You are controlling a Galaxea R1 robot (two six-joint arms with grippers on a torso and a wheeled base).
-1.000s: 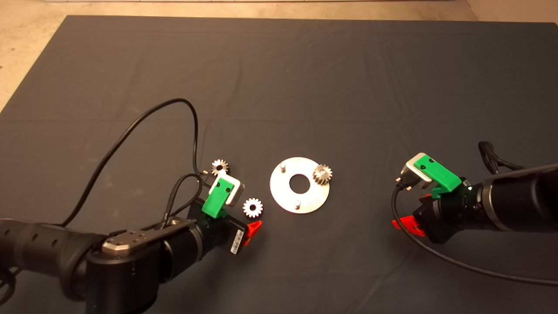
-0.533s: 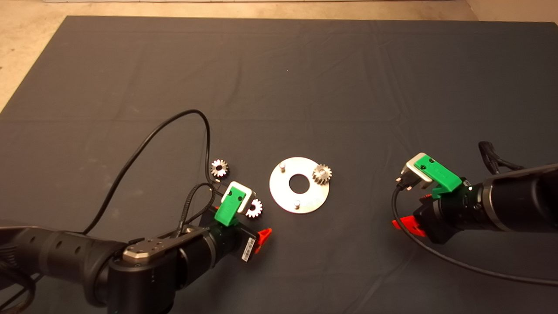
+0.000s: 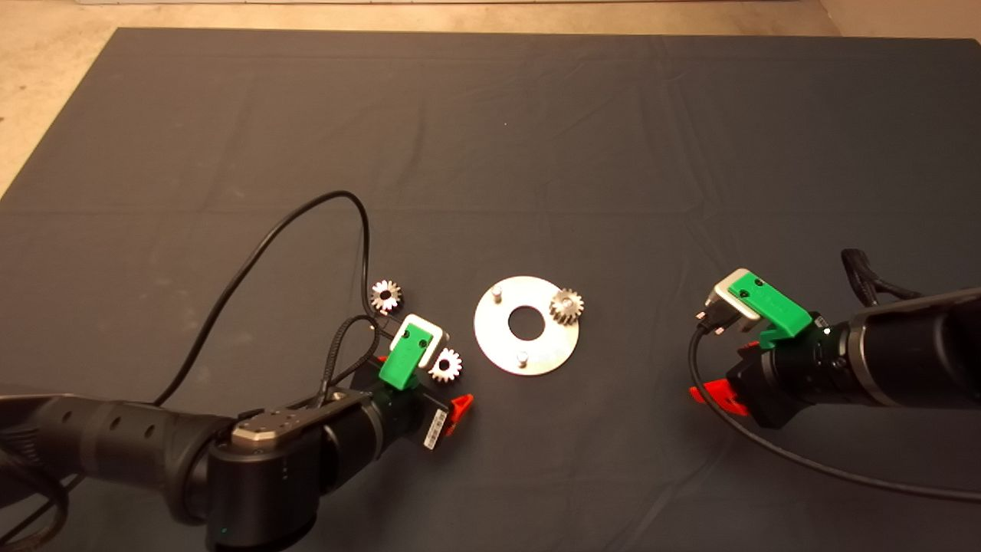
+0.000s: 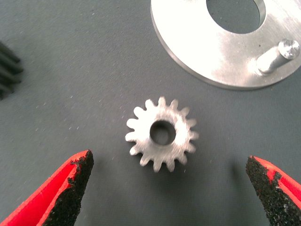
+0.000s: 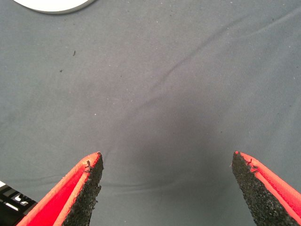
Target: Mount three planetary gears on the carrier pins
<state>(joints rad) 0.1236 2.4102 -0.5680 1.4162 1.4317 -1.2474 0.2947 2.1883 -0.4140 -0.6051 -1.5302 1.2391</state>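
1. So, the left pincer (image 4: 167, 188) is spread wide and gripping nothing, hovering right over a loose planetary gear (image 4: 161, 134) that lies flat on the mat (image 3: 536, 138) squarely between its two fingers (image 4: 75, 183).
2. That gear sits just beside the carrier disc (image 3: 498, 337), on the pincer's side of it. One gear (image 3: 566, 306) already sits on the disc's far edge, presumably on its pin, and two bare carrier pins (image 3: 497, 293) are left. A third gear (image 3: 385, 296) lies off to the side of the left pincer, near its cable (image 3: 260, 245).
3. The right pincer (image 5: 167, 188) is released too, parked over bare mat well away on the other side of the disc.
4. What could go wrong, I reckon: if the pads come down too high they will just skid over the teeth, or pinch one edge and flip it.
5. Closing off-centre could shove the gear against the disc and nudge the whole disc, which shifts the pins.
6. Even with a clean grab, a tilted gear probably won't drop over a pin; it may jam or bounce off.
7. That loose cable could snag the spare gear too.
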